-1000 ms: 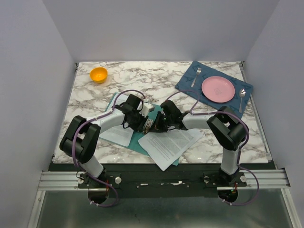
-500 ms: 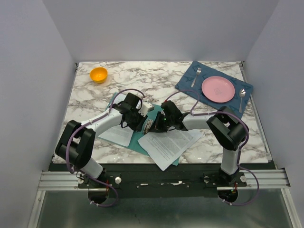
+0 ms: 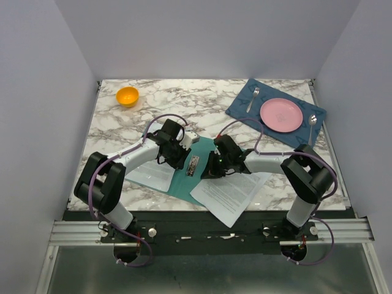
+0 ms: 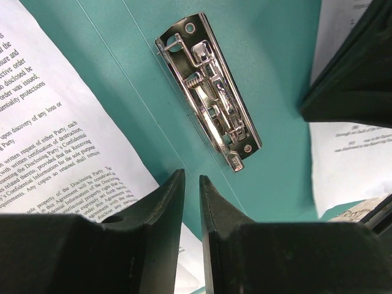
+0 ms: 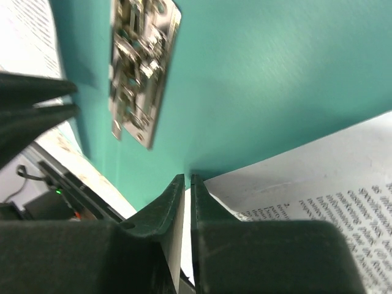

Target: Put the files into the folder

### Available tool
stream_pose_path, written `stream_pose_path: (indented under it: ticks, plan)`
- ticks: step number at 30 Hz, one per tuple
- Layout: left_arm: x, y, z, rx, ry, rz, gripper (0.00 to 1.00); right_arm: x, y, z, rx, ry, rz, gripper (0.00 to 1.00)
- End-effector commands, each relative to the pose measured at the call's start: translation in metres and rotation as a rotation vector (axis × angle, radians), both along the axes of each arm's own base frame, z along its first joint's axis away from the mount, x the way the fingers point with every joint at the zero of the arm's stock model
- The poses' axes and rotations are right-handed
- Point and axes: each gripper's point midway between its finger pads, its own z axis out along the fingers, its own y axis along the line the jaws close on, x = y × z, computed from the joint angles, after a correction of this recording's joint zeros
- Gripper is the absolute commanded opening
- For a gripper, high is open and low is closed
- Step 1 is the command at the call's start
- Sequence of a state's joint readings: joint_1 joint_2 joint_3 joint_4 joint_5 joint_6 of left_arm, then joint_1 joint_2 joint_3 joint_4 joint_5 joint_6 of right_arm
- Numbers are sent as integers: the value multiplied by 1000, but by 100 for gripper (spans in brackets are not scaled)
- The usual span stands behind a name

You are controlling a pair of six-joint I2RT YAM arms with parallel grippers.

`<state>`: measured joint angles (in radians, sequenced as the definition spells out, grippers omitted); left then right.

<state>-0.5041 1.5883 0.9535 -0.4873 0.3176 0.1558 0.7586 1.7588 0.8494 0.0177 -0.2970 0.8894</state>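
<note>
The teal folder [image 3: 182,179] lies open on the marble table, its metal clip [image 3: 193,164] in the middle. One printed sheet [image 3: 150,173] lies on its left half. Another sheet [image 3: 236,191] lies skewed over its right edge. My left gripper [image 3: 184,157] hovers just left of the clip; in the left wrist view the left gripper [image 4: 191,174] is slightly open and empty above the folder [image 4: 275,73], the clip [image 4: 211,122] ahead. My right gripper [image 3: 207,173] is right of the clip. In the right wrist view the right gripper [image 5: 187,176] is shut on the corner of the right sheet [image 5: 318,190].
An orange bowl [image 3: 127,96] stands at the back left. A dark blue placemat [image 3: 243,105] at the back right bears a pink plate [image 3: 281,114], a fork [image 3: 253,97] and a spoon [image 3: 312,125]. Both forearms meet low over the folder.
My right gripper has drawn back to the right and nearer, and the right sheet slid with it, baring more teal round the clip. The left gripper has barely moved.
</note>
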Motion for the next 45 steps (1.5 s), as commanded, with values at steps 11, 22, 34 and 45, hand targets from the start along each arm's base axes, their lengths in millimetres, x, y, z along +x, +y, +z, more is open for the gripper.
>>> stream_pose_path:
  ticks: [11, 22, 34, 45]
  plan:
    - [10, -5, 25, -33, -51, 16, 36, 16, 22, 57, 40, -71, 46, 21]
    - [2, -6, 35, -62, -21, 14, 46, 12, 25, 5, 19, 26, 15, 21]
    - [-7, -2, 19, -42, 29, 31, 46, 4, 14, -36, -10, 103, -77, 16]
    - [-21, -9, 1, -26, 87, 26, 40, 1, 2, -47, -53, 113, -126, 13]
